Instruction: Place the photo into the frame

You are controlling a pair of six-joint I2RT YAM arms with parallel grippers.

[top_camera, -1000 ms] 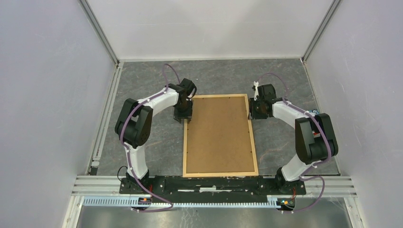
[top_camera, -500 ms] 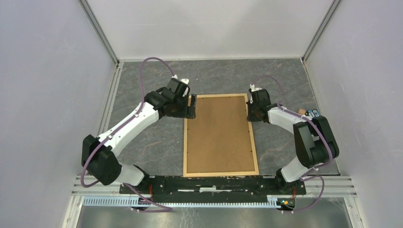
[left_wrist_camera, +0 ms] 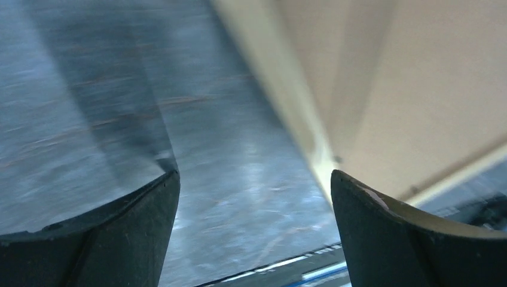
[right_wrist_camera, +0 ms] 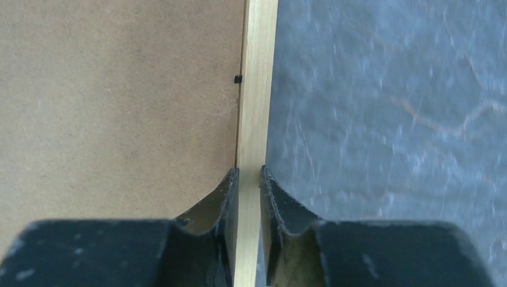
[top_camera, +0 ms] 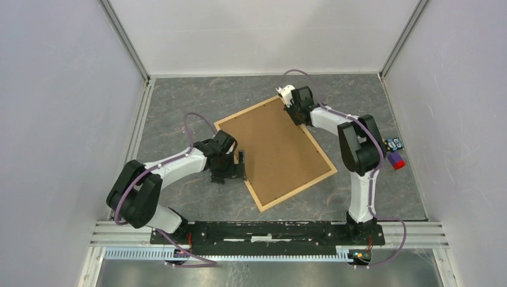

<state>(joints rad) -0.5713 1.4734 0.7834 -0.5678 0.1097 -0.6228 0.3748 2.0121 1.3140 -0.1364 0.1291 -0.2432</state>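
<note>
right tool (right_wrist_camera: 249,179) first: jaws pinched tight on the thin wood strip of the frame (right_wrist_camera: 257,89), one finger on the board side, one on the outside. in the top view that grip sits on a long side right by the far corner. left tool (left_wrist_camera: 252,176) is wide open with nothing between the jaws. it's low over the worktop (top_camera: 179,107), just beside the frame's other long side, with one finger right at the strip. we can't tell if it's touching.

the frame lies back side up, with the brown board (top_camera: 275,149) filling it. its long axis runs diagonally, far-left to near-right. so from the left tool the frame is straight off to the right, and that arm is nearer the frame's middle. the right arm only has the far end.

the photo isn't visible anywhere. it may be under the board, but we can't say.

count: one frame, one board, zero photos in view, one small blue and red thing (top_camera: 394,154) by the right arm.

our guess is the next move is the left tool grabbing that near strip.
</note>
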